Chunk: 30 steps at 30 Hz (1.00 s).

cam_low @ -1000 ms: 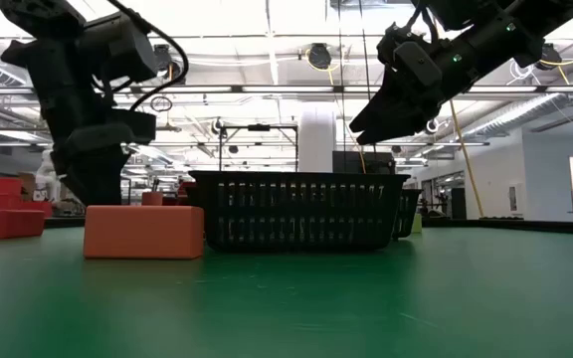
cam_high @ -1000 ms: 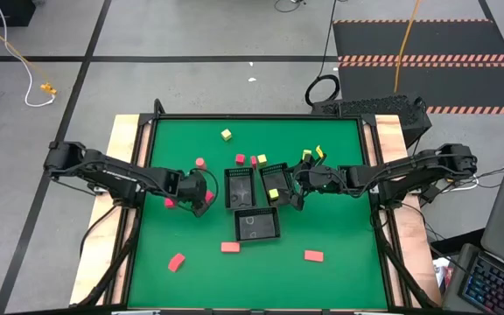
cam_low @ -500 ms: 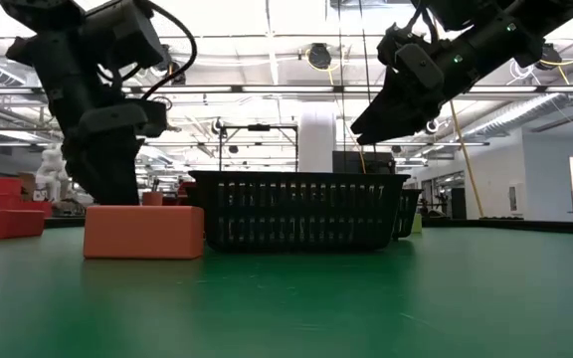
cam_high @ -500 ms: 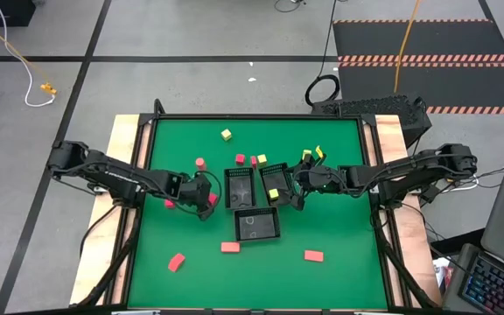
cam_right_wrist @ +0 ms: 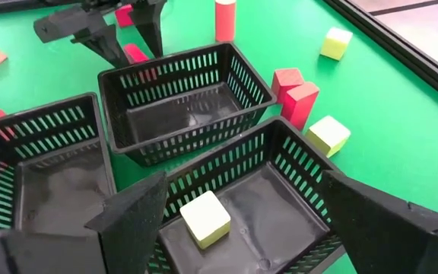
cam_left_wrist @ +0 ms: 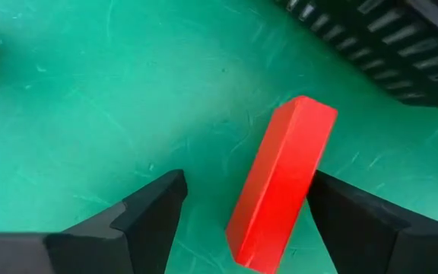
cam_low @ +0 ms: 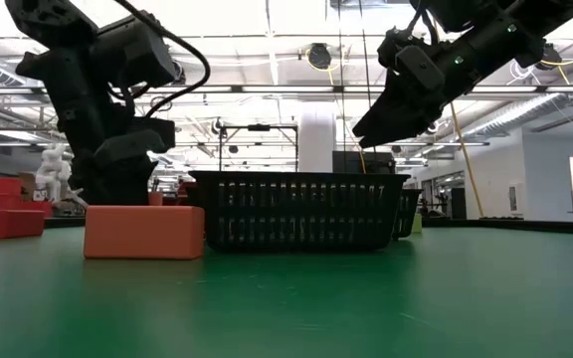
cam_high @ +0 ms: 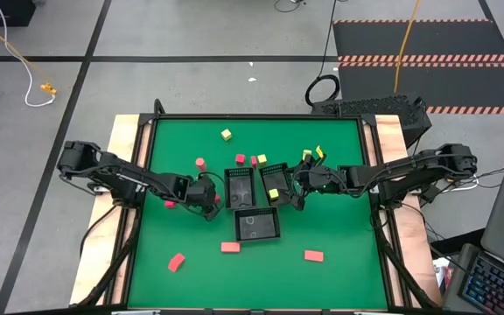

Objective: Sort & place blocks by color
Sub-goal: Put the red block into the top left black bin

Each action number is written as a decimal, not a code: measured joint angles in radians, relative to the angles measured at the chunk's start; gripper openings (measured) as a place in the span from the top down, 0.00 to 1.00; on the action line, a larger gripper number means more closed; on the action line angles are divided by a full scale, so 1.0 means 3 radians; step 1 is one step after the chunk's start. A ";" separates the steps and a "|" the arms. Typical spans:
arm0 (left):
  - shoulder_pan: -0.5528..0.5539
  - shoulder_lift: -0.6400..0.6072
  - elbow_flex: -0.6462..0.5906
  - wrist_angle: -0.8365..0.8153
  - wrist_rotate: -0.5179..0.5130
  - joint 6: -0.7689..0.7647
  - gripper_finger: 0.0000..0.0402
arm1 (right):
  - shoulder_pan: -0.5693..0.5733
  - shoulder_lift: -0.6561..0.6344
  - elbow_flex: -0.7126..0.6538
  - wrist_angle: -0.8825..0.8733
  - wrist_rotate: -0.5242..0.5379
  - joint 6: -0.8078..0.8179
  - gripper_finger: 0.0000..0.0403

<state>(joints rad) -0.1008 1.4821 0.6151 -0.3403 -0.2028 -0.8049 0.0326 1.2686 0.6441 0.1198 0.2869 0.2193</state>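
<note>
While left gripper [cam_left_wrist: 238, 221] spreads wide over green mat, smooth red bar block [cam_left_wrist: 280, 183] lies between fingers, beside black mesh tray [cam_left_wrist: 401, 46]. Right gripper [cam_right_wrist: 242, 228] wide above tray holding matte yellow cube [cam_right_wrist: 205, 218].

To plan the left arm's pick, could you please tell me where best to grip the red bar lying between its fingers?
Probably across the red bar's two long flat sides, near mid-length, descending from above: it lies flat, angled between the open left hand's fingers.
</note>
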 joint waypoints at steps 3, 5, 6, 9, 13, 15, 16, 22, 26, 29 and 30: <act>0.0000 0.0026 0.0001 -0.0021 -0.0024 -0.0001 0.31 | 0.0000 0.0000 0.0000 -0.0016 0.0003 0.0011 0.16; 0.0000 0.0016 -0.0001 -0.0031 -0.0025 0.0039 0.31 | 0.0000 0.0000 0.0000 -0.0015 0.0004 0.0012 0.16; 0.0000 0.0013 -0.0003 -0.0036 -0.0025 0.0070 0.32 | 0.0000 0.0000 0.0000 -0.0022 0.0004 0.0012 0.16; 0.0001 -0.0030 -0.0005 -0.0069 -0.0031 0.0158 0.40 | 0.0000 0.0000 0.0000 -0.0033 0.0006 0.0025 0.16; 0.0007 -0.0098 -0.0017 -0.0139 -0.0031 0.0268 0.63 | 0.0000 0.0000 0.0000 -0.0071 0.0008 0.0026 0.16; 0.0010 -0.0157 -0.0023 -0.0158 0.0001 0.0381 0.79 | 0.0000 0.0000 0.0000 -0.0069 0.0011 0.0026 0.16; 0.0014 -0.0203 -0.0024 -0.0160 0.0047 0.0481 0.85 | 0.0000 0.0000 0.0000 -0.0069 0.0011 0.0025 0.16; 0.0225 -0.0708 0.0134 -0.0272 0.0138 0.0928 0.86 | 0.0000 0.0000 0.0000 -0.0072 0.0012 0.0025 0.16; 0.0329 -0.0987 0.0269 -0.0104 0.0134 0.1120 0.84 | 0.0000 0.0000 0.0000 -0.0073 0.0012 0.0025 0.16; 0.0350 -0.1017 0.0315 0.0145 0.0130 0.1294 0.85 | -0.0001 -0.0001 0.0000 -0.0061 0.0016 0.0025 0.16; 0.0352 -0.1011 0.0315 0.0228 0.0137 0.1339 0.85 | -0.0001 -0.0001 0.0000 -0.0062 0.0020 0.0022 0.16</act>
<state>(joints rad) 0.0048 1.1789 0.7097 -0.2719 -0.1616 -0.4033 0.0322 1.2682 0.6441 0.1013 0.2928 0.2260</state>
